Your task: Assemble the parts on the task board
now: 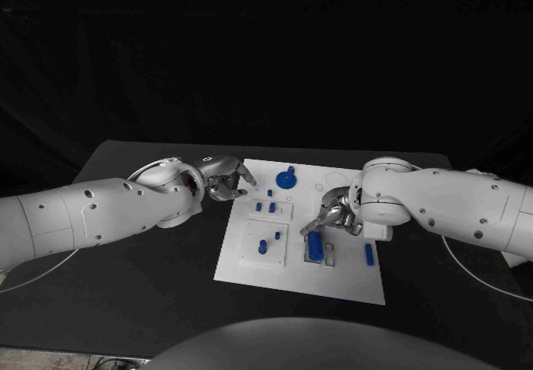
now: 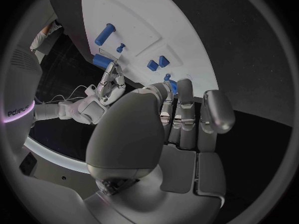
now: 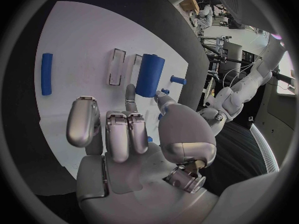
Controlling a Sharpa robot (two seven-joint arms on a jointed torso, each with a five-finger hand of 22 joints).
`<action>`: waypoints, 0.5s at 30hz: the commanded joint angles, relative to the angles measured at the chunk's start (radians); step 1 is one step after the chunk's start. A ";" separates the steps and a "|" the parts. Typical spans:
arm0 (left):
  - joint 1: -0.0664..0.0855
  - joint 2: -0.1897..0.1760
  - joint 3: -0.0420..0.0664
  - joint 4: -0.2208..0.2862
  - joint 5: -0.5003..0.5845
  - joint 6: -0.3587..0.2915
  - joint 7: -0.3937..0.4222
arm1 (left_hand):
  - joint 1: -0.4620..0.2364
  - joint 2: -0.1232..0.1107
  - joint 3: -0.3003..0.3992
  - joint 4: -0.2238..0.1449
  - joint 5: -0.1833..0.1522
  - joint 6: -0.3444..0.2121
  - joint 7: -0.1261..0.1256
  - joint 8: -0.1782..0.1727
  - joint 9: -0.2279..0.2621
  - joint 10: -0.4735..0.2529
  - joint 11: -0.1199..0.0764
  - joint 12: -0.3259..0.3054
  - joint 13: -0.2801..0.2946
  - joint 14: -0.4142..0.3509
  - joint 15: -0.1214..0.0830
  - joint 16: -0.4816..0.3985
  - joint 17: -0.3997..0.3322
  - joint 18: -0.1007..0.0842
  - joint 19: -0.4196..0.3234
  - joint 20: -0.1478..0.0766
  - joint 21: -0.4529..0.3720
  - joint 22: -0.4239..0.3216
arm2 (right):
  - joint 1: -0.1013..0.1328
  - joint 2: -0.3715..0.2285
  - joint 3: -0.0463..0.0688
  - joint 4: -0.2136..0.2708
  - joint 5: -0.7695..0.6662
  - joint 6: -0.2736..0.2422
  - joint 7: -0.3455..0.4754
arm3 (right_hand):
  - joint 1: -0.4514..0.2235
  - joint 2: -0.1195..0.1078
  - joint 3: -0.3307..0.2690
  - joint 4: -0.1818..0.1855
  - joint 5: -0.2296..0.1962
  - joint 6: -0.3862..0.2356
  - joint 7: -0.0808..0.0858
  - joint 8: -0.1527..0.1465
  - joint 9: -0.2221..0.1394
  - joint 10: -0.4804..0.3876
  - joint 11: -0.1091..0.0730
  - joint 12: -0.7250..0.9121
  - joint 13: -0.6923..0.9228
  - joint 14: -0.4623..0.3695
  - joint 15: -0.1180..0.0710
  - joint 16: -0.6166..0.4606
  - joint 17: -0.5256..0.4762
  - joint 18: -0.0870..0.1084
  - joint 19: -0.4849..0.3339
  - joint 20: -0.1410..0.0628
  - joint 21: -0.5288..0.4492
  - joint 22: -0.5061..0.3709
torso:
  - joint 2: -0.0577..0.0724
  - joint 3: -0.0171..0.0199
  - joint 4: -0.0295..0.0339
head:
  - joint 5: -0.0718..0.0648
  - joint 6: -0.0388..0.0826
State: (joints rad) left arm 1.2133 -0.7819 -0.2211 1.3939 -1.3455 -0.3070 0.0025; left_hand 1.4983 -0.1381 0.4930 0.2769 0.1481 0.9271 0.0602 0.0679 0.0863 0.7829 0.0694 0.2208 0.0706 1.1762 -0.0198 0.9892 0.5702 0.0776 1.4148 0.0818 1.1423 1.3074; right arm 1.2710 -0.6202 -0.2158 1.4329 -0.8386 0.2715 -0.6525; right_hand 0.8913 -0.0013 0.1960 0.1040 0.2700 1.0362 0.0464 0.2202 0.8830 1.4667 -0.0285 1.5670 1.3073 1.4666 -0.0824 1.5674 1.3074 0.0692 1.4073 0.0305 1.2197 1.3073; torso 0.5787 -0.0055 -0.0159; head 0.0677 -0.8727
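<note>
parts are seen on the white task board [image 1: 250, 266], which lies in the middle of the black table [image 1: 133, 301]; a large blue cylinder [image 1: 316, 245] lies at its slot, a blue bar [image 1: 369, 253] just beside it, a blue round piece [image 1: 286, 179] near the far edge; the right hand [image 1: 336, 215] is held just above the cylinder, fingers [image 3: 118, 134] half curled, the cylinder pinched between thumb and finger; the left hand [image 1: 226, 179] is held at the board's far left corner, fingers [image 2: 187, 119] loosely bent and apart, nothing held.
</note>
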 commanded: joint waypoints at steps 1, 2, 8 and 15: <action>0.000 0.002 0.000 0.001 0.004 0.018 -0.004 | 0.005 -0.002 0.003 0.000 0.007 -0.001 0.008 0.002 -0.001 0.002 0.002 0.005 0.001 0.002 0.000 0.000 0.000 0.005 -0.003 0.005 0.001 0.155 | -0.007 0.002 -0.003 0.000 -0.004 0.027 -0.005 | -0.015 -0.005 -0.001 0.005 -0.029 -0.007 0.000 -0.009 -0.001 0.104 0.005 0.004 0.264 0.104 0.006 0.003 0.263 0.010 -0.005 0.005 -0.004 0.156 | -0.001 0.0003 -0.0003 | 0.001 0.000; 0.000 0.002 0.000 0.001 0.004 0.020 -0.004 | 0.005 -0.002 0.003 0.000 0.007 -0.001 0.008 0.002 -0.001 0.002 0.002 0.005 0.001 0.002 0.000 0.000 0.000 0.005 -0.003 0.005 0.001 0.155 | -0.007 0.002 -0.003 0.000 -0.005 0.026 -0.005 | -0.016 -0.005 -0.003 0.006 -0.042 -0.007 0.000 -0.012 -0.001 0.104 0.006 0.004 0.264 0.104 0.006 0.003 0.263 0.010 -0.005 0.006 -0.005 0.156 | -0.001 -0.0002 -0.0005 | 0.002 0.000; 0.000 0.003 0.000 0.000 0.004 0.026 -0.007 | 0.005 -0.002 0.004 0.001 0.007 -0.001 0.009 0.002 -0.001 0.002 0.002 0.005 0.001 0.003 0.000 0.001 0.000 0.005 -0.003 0.006 0.000 0.155 | -0.008 0.001 -0.003 0.000 -0.007 0.027 -0.006 | -0.027 -0.004 -0.020 0.010 -0.123 -0.011 0.004 -0.025 0.002 0.104 0.009 0.004 0.264 0.104 0.008 0.003 0.263 0.010 -0.002 0.008 -0.007 0.156 | 0.000 -0.0003 -0.0013 | 0.003 0.000; 0.000 0.004 0.000 0.000 0.004 0.031 -0.010 | 0.005 -0.002 0.004 0.001 0.007 -0.001 0.009 0.002 -0.001 0.002 0.002 0.005 0.001 0.003 0.000 0.001 0.000 0.005 -0.003 0.006 0.000 0.155 | -0.009 0.000 -0.003 0.002 -0.013 0.035 -0.006 | -0.020 -0.009 -0.027 0.002 -0.149 -0.015 0.005 -0.032 0.004 0.104 0.010 0.004 0.264 0.104 0.009 0.003 0.263 0.010 -0.001 0.009 -0.008 0.157 | -0.001 -0.0003 -0.0012 | 0.003 0.000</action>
State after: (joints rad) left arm 1.2133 -0.7804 -0.2214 1.3925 -1.3453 -0.2929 -0.0035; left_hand 1.4983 -0.1381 0.4930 0.2769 0.1481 0.9271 0.0602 0.0679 0.0863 0.7829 0.0694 0.2208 0.0706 1.1762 -0.0198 0.9892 0.5702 0.0777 1.4148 0.0818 1.1423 1.3073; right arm 1.2696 -0.6212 -0.2147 1.4327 -0.8408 0.2740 -0.6526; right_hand 0.8751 -0.0068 0.1738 0.1064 0.1249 1.0295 0.0532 0.1947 0.8874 1.4645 -0.0263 1.5670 1.3080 1.4666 -0.0824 1.5674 1.3081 0.0691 1.4073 0.0305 1.2161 1.3081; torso 0.5783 -0.0058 -0.0170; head 0.0699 -0.8727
